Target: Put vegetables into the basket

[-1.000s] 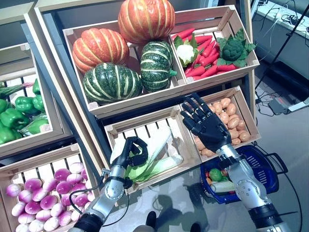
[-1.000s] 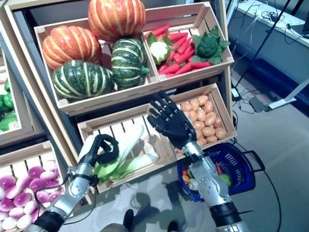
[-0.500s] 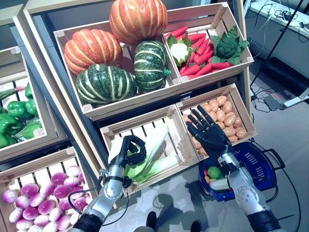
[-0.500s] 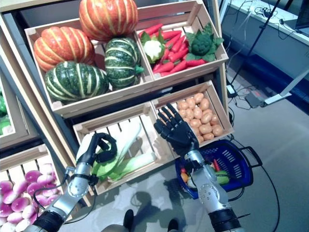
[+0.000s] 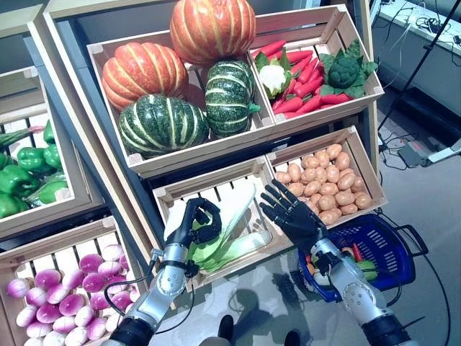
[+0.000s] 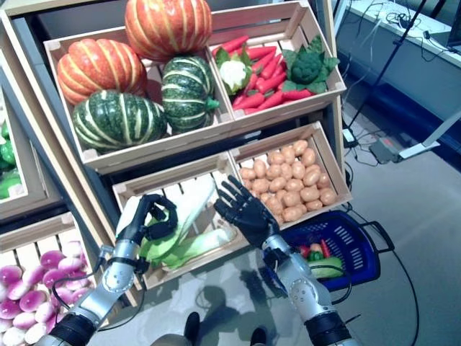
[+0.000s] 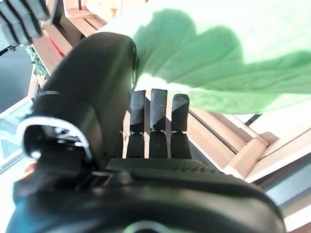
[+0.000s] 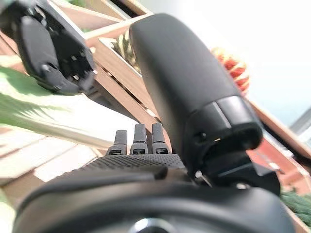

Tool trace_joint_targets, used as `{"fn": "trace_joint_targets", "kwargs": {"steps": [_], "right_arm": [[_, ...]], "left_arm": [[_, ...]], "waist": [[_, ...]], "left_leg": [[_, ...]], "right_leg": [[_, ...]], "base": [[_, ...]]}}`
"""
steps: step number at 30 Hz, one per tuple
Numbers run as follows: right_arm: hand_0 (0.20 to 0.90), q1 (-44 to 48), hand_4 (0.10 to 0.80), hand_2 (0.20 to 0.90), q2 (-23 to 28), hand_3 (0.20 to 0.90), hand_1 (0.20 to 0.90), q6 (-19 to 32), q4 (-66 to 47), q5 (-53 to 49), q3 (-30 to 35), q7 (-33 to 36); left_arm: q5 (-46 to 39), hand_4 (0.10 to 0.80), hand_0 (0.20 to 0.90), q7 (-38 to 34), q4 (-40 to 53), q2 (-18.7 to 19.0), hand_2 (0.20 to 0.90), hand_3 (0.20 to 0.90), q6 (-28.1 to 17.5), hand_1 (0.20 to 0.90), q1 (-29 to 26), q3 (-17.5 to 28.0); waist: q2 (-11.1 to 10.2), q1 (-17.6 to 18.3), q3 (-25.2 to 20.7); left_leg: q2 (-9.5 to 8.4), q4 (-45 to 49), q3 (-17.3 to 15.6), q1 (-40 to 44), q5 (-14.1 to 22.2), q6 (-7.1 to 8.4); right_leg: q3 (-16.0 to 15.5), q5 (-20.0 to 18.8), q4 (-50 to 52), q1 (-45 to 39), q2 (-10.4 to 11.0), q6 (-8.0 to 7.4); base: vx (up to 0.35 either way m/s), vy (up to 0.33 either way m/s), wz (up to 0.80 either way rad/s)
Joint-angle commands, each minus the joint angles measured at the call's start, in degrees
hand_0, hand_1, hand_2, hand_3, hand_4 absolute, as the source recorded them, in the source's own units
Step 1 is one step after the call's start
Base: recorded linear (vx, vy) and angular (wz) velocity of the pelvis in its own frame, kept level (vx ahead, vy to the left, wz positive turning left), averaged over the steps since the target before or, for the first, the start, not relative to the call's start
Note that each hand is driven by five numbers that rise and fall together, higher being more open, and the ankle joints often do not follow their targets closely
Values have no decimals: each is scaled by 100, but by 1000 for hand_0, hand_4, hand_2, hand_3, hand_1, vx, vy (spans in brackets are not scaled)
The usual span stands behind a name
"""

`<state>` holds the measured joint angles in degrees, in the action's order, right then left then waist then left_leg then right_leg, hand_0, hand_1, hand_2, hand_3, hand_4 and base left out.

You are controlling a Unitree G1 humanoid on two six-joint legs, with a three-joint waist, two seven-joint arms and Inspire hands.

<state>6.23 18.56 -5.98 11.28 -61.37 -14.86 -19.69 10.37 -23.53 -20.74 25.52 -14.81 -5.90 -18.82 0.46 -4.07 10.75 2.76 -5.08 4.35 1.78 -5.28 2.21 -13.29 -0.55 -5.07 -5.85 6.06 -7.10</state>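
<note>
Nearest, blue basket [image 5: 389, 252] on the floor, already holding a few vegetables. Just above, right hand [image 5: 292, 215] spread wide and empty beside the leafy cabbages [image 5: 227, 241], seemingly poised to help. Left hand [image 5: 196, 222] curled, empty above the cabbages in their crate [image 5: 216, 189]. Beyond, potatoes [image 5: 328, 184], pumpkins [image 5: 162, 122].

crates [image 5: 216, 189]: bare slatted wood | basket [image 5: 392, 249]: blue plastic, seemingly | pumpkins [image 5: 140, 71]: glossy
</note>
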Motion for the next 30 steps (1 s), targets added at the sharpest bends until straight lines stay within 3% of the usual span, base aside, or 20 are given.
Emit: {"fn": "trace_joint_targets", "kwargs": {"steps": [1, 12, 26, 30], "right_arm": [[900, 503, 800, 900, -257, 900, 900, 44, -204, -446, -131, -757], [900, 740, 800, 900, -394, 900, 900, -206, -76, -525, -552, -959], [900, 935, 800, 900, -507, 900, 900, -169, -124, -663, -650, -895], [900, 901, 800, 900, -433, 900, 900, 68, -201, -397, -618, -1031]], "left_arm": [[-189, 400, 300, -127, 516, 112, 300, 300, -682, 300, -749, 53], [-233, 400, 300, 27, 648, 108, 300, 300, -710, 300, -794, -303], [-338, 400, 300, 137, 582, 59, 300, 300, -638, 300, -790, -586], [-369, 400, 300, 20, 565, 67, 300, 300, -561, 300, -723, -547]], "waist": [[-167, -104, -336], [-162, -157, -364], [-138, -145, -451], [-129, -130, -451]], "left_leg": [[-165, 75, -31, 126, 592, 29], [-200, 52, 22, 172, 593, 16], [-226, 28, 11, 214, 595, -12], [-222, 33, -11, 217, 597, -9]], "right_leg": [[33, 203, 411, 77, 271, 143], [34, 181, 372, 23, 287, 123], [89, 163, 341, -7, 295, 108], [100, 169, 358, 4, 294, 102]], "base": [[0, 0, 0], [3, 1, 1], [0, 0, 0], [0, 0, 0]]}}
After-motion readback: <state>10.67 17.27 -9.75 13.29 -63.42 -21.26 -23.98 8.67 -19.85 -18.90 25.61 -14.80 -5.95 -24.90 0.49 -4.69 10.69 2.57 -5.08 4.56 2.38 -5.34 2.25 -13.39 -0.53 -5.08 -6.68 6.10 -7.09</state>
